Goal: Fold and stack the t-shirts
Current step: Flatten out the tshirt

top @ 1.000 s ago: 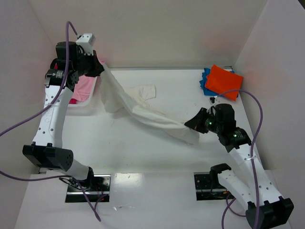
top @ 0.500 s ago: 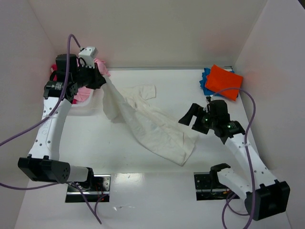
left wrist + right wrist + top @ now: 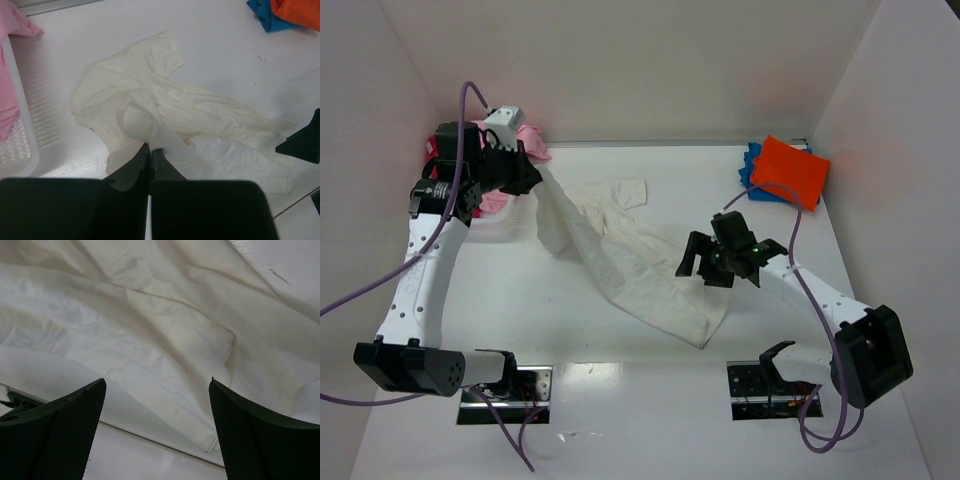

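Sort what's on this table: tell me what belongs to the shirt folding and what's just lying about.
Belongs to the job: cream-white cloth t-shirt, pinched in the left gripper, open right gripper over it; folded orange t-shirt atop blue t-shirt; light pink t-shirt.
Just lying about: white slotted plastic basket holding the pink shirt; white table top.

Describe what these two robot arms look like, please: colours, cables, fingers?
Both arms have white tubular links joined by black joints: the left arm and the right arm. A thin purple cable loops alongside each. The left gripper and right gripper are black, with flat fingers showing a fine mesh texture.
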Controlling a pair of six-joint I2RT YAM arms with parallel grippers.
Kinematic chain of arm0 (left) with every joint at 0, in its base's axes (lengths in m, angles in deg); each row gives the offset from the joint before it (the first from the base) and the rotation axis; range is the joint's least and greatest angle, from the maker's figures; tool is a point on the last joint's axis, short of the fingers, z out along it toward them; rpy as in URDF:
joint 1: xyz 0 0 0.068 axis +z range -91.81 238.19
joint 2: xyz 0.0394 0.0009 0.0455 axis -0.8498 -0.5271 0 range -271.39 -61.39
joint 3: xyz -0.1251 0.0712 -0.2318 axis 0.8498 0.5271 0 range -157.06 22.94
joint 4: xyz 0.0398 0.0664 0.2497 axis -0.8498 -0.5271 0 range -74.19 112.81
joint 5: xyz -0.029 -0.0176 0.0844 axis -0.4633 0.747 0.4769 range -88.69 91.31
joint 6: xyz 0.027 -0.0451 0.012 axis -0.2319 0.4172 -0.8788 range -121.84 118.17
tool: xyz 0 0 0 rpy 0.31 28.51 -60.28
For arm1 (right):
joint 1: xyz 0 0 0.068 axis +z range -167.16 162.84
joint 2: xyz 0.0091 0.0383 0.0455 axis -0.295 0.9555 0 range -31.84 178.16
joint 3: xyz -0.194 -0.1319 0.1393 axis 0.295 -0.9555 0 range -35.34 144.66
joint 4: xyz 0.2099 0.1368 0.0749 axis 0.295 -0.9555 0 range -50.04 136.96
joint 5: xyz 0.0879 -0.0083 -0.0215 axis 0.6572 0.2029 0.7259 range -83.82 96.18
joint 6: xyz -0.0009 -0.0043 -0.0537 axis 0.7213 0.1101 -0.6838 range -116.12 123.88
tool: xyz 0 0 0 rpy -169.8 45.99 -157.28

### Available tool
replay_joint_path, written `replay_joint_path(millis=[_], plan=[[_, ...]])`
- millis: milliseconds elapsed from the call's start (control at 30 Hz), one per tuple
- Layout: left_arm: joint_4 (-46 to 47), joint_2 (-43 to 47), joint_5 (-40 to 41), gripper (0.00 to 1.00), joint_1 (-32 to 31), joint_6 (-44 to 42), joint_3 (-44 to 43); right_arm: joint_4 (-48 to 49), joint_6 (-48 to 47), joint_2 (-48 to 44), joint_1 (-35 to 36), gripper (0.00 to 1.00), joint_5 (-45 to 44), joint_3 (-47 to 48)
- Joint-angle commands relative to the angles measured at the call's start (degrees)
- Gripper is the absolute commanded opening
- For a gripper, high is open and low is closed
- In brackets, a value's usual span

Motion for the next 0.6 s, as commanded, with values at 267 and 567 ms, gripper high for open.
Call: replay_joint_path(millis=[267, 567], plan=[[1.9, 2.0, -0.7, 0.02, 0.4, -0.4, 0.8, 5.0, 1.6, 6.9, 0.9, 0.84, -7.6, -1.3], [1.9, 2.0, -0.1, 0.03, 0.4, -0.4, 0.8, 7.1, -0.1, 12.9, 0.9, 0.80, -9.0, -1.2]])
